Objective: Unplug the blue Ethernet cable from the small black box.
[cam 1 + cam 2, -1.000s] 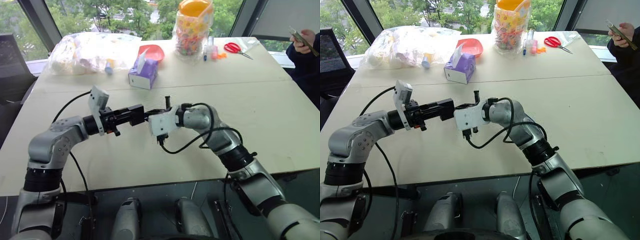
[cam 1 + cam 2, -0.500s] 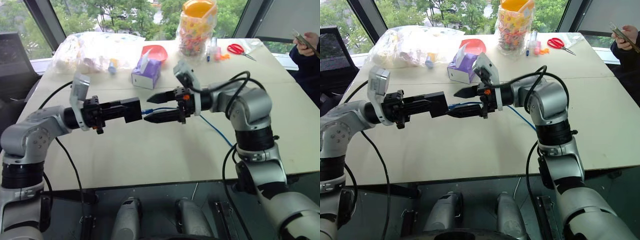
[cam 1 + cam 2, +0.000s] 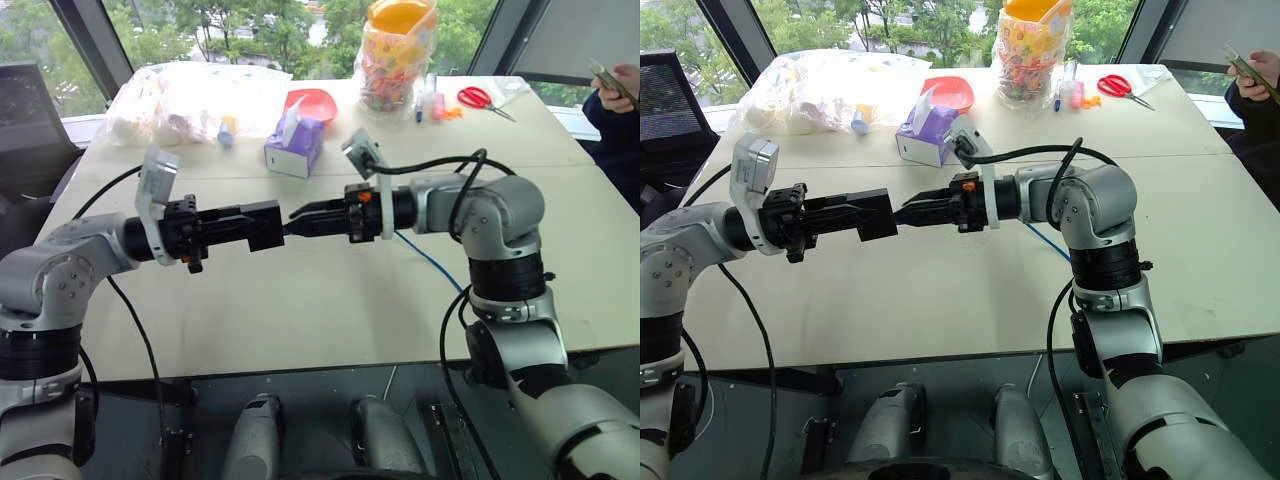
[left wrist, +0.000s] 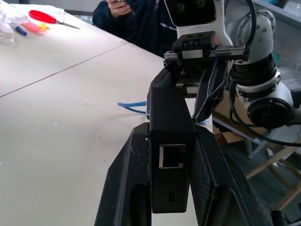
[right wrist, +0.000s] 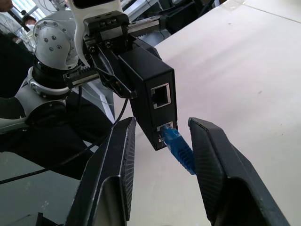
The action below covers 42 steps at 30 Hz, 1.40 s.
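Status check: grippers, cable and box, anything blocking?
Left gripper shut on small black box. Right gripper open astride blue Ethernet cable, plug seated in lower port. Nothing in the way.

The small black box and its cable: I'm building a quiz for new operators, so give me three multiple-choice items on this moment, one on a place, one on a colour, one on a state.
1. Where is the small black box?
A. Flat on the table
B. Clamped in the left gripper, off the table
C. Beside the red scissors

2. What colour is the tissue box behind the arms?
A. Purple
B. Green
C. Yellow

3. What state is the blue Ethernet cable in?
A. Lying wholly loose on the table
B. Its plug is in the box's lower port, between the right gripper's spread fingers
C. Plugged into the upper port

Answers:
1 B: the left wrist view shows the fingers pressed on both sides of the box.
2 A: its sides are purple in the eye views.
3 B: the right wrist view shows the plug at the lower port, with the upper port empty.
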{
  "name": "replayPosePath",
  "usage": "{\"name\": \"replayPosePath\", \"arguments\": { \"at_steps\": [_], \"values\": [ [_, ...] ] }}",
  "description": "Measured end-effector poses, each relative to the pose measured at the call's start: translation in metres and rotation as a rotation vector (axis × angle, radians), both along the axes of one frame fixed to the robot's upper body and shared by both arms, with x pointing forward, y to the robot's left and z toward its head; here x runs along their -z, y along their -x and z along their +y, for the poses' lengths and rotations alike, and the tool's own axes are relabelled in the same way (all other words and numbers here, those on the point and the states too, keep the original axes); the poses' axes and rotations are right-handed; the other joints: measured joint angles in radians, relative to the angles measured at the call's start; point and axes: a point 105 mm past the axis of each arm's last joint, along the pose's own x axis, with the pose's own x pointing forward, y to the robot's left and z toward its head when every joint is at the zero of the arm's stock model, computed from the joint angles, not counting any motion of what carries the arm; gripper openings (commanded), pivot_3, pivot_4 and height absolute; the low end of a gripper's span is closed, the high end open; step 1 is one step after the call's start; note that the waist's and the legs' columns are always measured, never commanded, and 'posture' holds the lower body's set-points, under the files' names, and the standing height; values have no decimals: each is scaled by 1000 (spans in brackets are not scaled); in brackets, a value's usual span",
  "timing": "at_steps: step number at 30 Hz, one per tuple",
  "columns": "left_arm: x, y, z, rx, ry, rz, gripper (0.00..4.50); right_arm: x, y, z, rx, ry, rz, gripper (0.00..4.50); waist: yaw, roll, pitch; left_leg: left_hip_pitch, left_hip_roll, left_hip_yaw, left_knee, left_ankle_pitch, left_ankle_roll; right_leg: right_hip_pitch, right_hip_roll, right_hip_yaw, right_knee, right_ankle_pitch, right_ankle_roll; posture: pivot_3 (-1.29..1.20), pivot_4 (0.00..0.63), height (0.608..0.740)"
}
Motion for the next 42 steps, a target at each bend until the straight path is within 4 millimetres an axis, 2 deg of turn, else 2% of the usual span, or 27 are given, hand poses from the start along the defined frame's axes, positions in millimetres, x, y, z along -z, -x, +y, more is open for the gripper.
{"name": "replayPosePath", "arguments": {
  "at_steps": [13,18,24,37,42],
  "values": [
    [2,0,0,1,-4,17,487,5,4,2,-18,42,-54,2156,0,0,0,0,0,0,0,0,0,0,0,0,0,0,0,0,150,735],
    [2,1,0,5,-1,19,487,14,-3,3,9,103,-126,2156,0,0,0,0,0,0,0,0,0,0,0,0,0,0,0,0,150,735],
    [1,2,-1,12,3,14,487,26,-12,-9,21,158,-139,2156,1,0,0,0,0,0,0,0,0,0,0,0,0,0,-1,0,150,735],
    [0,2,-1,19,3,10,487,22,0,-9,-55,109,-47,2156,1,0,0,0,0,0,0,0,0,0,0,0,-1,0,0,0,150,735],
    [0,3,-2,22,2,7,487,13,2,-8,-69,89,-46,2156,0,0,0,0,0,0,0,0,0,0,0,0,-1,0,-1,0,150,735]
  ]
}}
